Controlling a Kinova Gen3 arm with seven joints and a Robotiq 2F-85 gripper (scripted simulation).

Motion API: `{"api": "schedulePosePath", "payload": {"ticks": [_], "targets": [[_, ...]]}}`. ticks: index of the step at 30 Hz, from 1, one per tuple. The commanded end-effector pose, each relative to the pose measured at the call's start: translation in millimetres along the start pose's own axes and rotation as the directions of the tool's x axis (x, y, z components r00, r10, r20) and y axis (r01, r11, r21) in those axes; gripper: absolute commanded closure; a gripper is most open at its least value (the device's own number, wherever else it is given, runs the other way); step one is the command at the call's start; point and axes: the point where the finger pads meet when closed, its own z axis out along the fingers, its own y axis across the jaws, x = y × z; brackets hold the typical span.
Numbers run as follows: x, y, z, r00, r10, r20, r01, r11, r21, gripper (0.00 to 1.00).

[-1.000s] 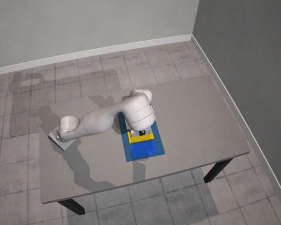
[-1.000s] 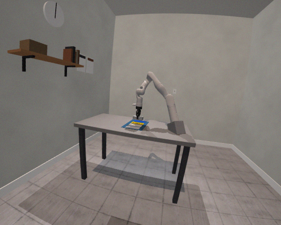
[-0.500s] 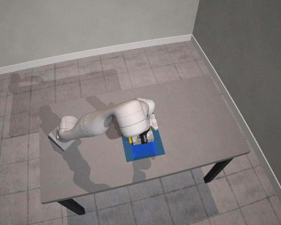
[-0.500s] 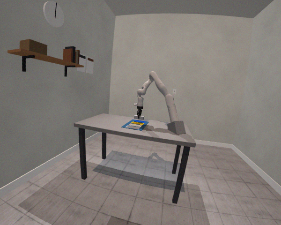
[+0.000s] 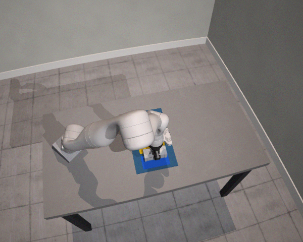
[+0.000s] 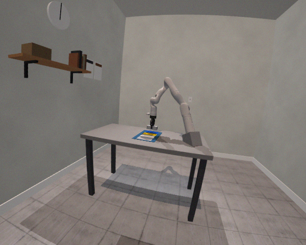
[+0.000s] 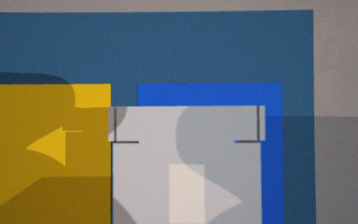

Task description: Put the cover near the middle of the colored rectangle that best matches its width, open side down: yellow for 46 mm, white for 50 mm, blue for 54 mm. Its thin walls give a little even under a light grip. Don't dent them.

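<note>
My gripper points straight down and is shut on the grey cover, open side down. I hold it over the bright blue rectangle, at the near end of the dark blue mat. In the wrist view the cover hides most of the blue rectangle, leaving a blue band along its top and right side. The yellow rectangle lies directly to the left. In the exterior view the gripper holds the cover slightly above the mat. The white rectangle shows only there.
The arm's base stands at the table's left side, and the arm reaches over the mat. The table's front edge runs a little beyond the mat. The wall shelf is far from the table.
</note>
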Motion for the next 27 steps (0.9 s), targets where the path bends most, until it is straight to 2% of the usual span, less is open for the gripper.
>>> {"api": "schedulePosePath", "payload": {"ticks": [1,27], "targets": [[0.5,2.8,-0.3,1.0,0.0,-0.001,0.0,1.0,0.0,1.0],[0.5,12.8,0.3,1.0,0.0,-0.001,0.0,1.0,0.0,1.0]]}}
